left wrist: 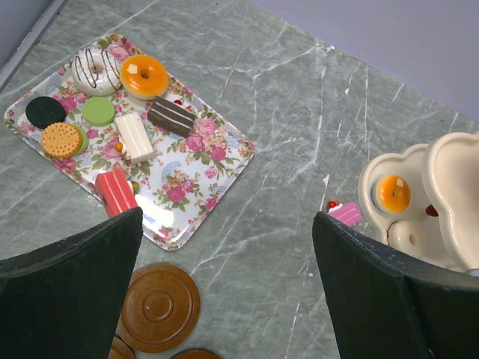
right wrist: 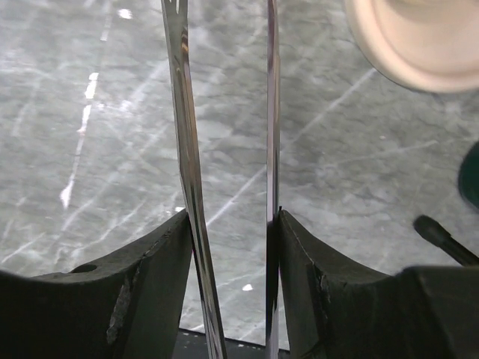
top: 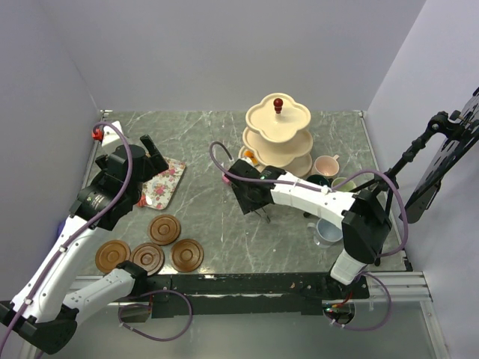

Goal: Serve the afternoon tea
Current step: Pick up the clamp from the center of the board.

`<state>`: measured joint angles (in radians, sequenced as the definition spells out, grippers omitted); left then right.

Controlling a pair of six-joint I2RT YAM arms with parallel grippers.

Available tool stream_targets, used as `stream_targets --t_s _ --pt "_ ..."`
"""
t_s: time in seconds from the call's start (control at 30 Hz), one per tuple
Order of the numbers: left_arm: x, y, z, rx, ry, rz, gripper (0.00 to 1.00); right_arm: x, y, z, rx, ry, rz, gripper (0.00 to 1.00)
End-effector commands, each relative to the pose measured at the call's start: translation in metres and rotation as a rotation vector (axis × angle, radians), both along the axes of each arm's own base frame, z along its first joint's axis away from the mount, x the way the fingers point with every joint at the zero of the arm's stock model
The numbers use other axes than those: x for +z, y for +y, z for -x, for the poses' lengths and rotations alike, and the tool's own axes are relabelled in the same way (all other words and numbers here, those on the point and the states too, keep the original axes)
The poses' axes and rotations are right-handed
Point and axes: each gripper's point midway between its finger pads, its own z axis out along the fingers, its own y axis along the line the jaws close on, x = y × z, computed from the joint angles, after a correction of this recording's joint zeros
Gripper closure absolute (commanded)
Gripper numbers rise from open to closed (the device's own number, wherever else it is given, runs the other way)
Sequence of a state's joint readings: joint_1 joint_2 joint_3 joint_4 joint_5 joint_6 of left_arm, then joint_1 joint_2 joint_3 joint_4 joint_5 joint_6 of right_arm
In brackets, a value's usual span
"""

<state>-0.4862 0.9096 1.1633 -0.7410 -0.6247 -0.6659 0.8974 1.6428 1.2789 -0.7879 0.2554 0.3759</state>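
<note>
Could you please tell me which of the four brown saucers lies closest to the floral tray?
The saucer set farther back than the other three, which line up along the near edge; it sits just before the tray.

Both arms share one build: the left arm [top: 52, 262] and the right arm [top: 307, 196] have smooth white shell links joined by chunky black cylindrical joint housings. A round black housing [top: 91, 200] on the left arm carries a pale ring of printed lettering, too small to read. A purple cable [top: 129, 161] loops loosely along each arm. The jaws are thick, matte black wedges. One of the right arm's jaws shows grey scuffing and a small round hole.
</note>
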Motion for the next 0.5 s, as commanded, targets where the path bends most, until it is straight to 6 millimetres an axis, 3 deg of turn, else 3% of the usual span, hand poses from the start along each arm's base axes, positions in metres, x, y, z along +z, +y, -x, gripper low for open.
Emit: stream_targets --t_s 0.0,0.17,0.47 --pt "0.013 -0.002 -0.001 -0.009 -0.044 0.014 0.0 0.024 -0.007 -0.011 -0.045 -0.043 0.004 0.47" --pt "0.013 0.0 0.0 0.0 -0.046 0.016 0.0 0.047 -0.007 -0.013 -0.061 -0.078 -0.031 0.45" --pt "0.014 0.003 0.0 0.01 -0.048 0.006 0.0 0.062 -0.005 -0.038 -0.013 -0.122 -0.089 0.44"
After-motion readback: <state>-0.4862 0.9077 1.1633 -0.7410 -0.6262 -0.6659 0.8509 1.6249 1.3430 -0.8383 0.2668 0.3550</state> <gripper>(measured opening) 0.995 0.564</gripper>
